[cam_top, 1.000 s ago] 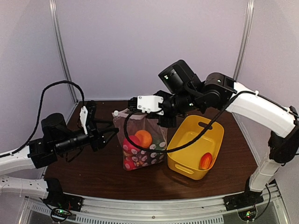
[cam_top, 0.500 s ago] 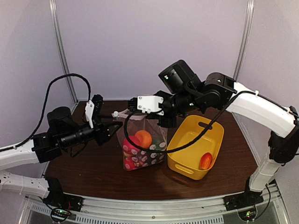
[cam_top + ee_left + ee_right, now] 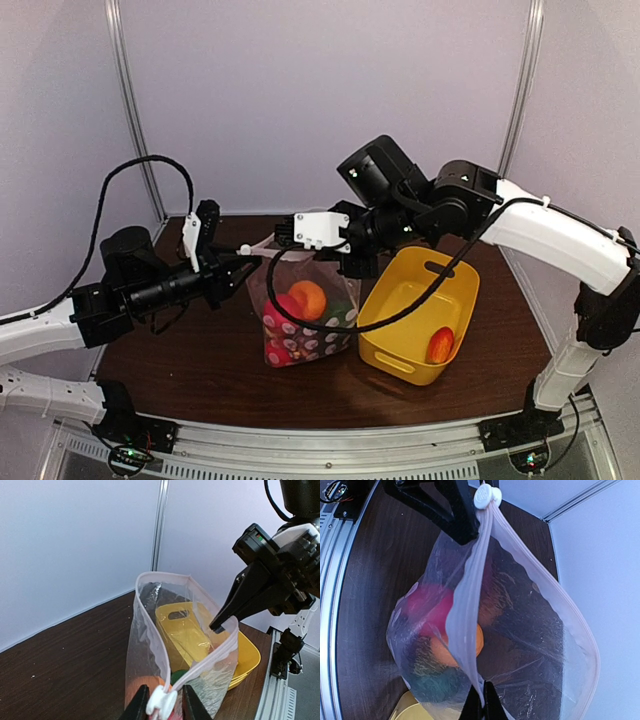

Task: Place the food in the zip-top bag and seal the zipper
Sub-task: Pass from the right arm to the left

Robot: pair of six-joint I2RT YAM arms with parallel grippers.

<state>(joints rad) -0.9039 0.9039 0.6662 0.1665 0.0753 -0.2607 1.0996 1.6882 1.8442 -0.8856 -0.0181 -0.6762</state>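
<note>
L arm moved in from the left over the last sec. The left gripper (image 3: pixel 161 706) ended up straddling the white slider tab (image 3: pixel 161 698) at the near end of the zipper (image 3: pixel 464 615). R arm barely shifted.

- L jaws: narrowed around the tab, one finger each side. Couldn't tell from wrist cam whether they'd actually clamped it or were just beside it.
- The right gripper (image 3: pixel 217 626) was clenched on the far end of the bag rim. It pinched the plastic and held that corner up. Prob the anchor: it kept the zipper line taut so the slider had something to pull against.
- The zip-top bag (image 3: pixel 305 325) stood upright on the table (image 3: pixel 200 350), between the L arm and the yellow tub (image 3: pixel 395 358), just beside the tub. Mouth gaped wide, not sealed at all.
- Food in bag: orange fruit (image 3: pixel 308 297) on top, pink piece (image 3: pixel 284 306) next to it, sth green (image 3: pixel 437 685) lower down. Rest hidden by the dot print.
- One red-orange piece (image 3: pixel 440 345) sat in the tub, outside the bag.

My read: this was setup for the zip stroke, L to drag the tab toward R's pinch. Concern: that leftover piece would get sealed out. Also, if L wasn't squarely on the tab it'd prob slip off.
</note>
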